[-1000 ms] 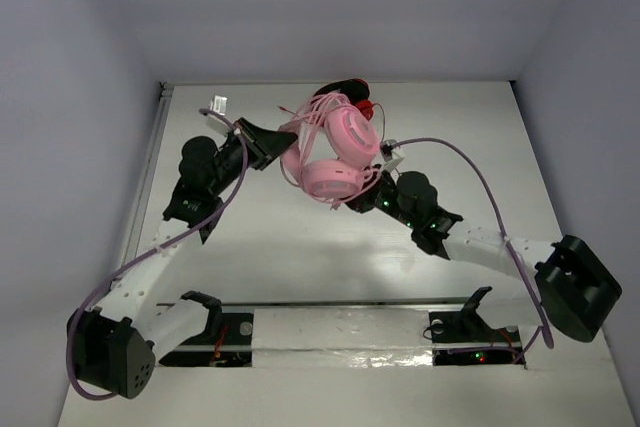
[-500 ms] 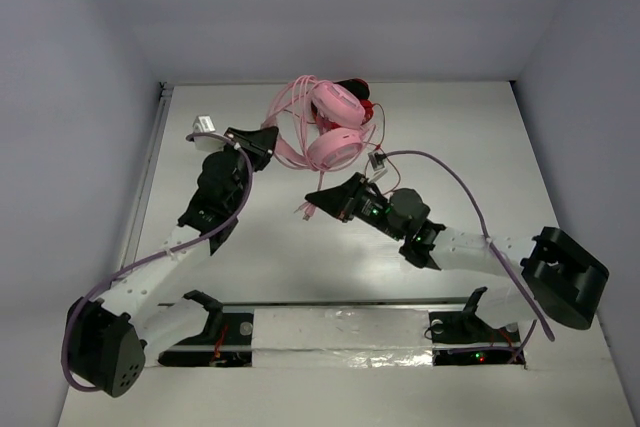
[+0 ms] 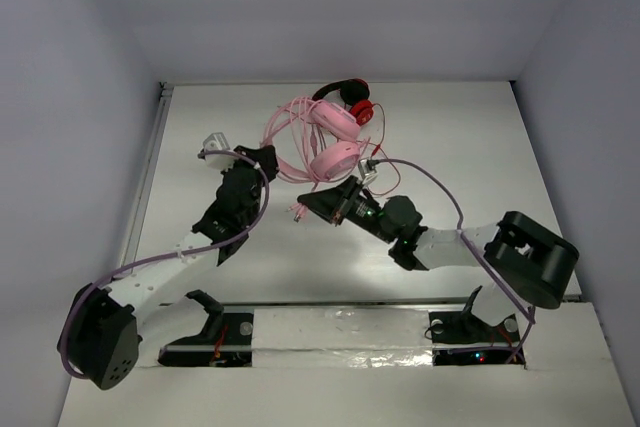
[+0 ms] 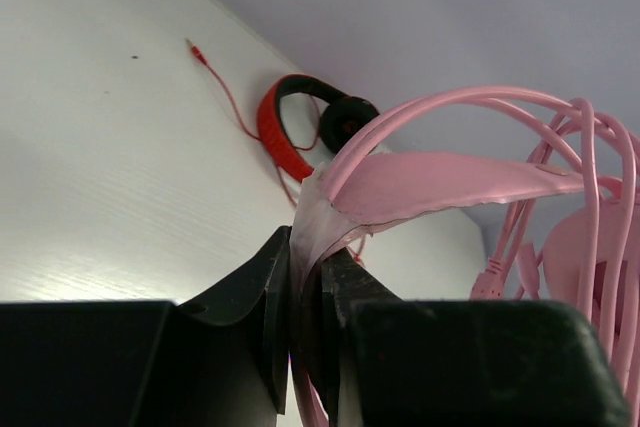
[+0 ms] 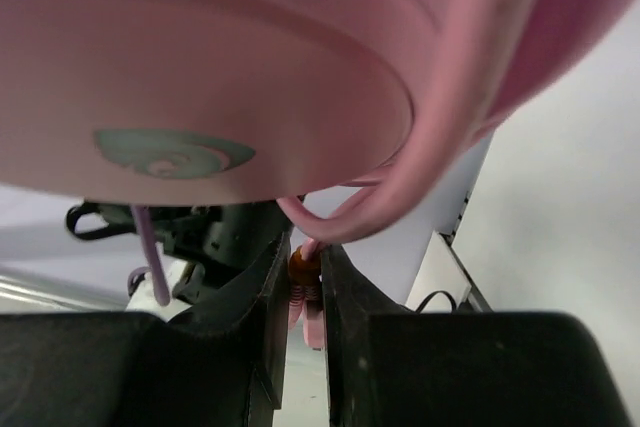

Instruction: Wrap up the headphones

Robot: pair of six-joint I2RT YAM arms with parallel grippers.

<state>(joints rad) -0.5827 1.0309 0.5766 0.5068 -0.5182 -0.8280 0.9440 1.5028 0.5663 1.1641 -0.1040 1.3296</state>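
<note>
Top external view: the pink headband (image 4: 430, 182) is pinched tight by the left gripper (image 3: 262, 159), and the cable (image 5: 420, 172) is clamped in the right gripper (image 3: 308, 204). The headphones (image 3: 330, 142) are held up above the table (image 3: 480, 147), just beside red-and-black headphones (image 3: 352, 97).

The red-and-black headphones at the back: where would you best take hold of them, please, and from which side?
Probably the headband, from above: its thin arch would fit between jaws, and it curves clear of the pink headphones crowding the ear cups.
</note>
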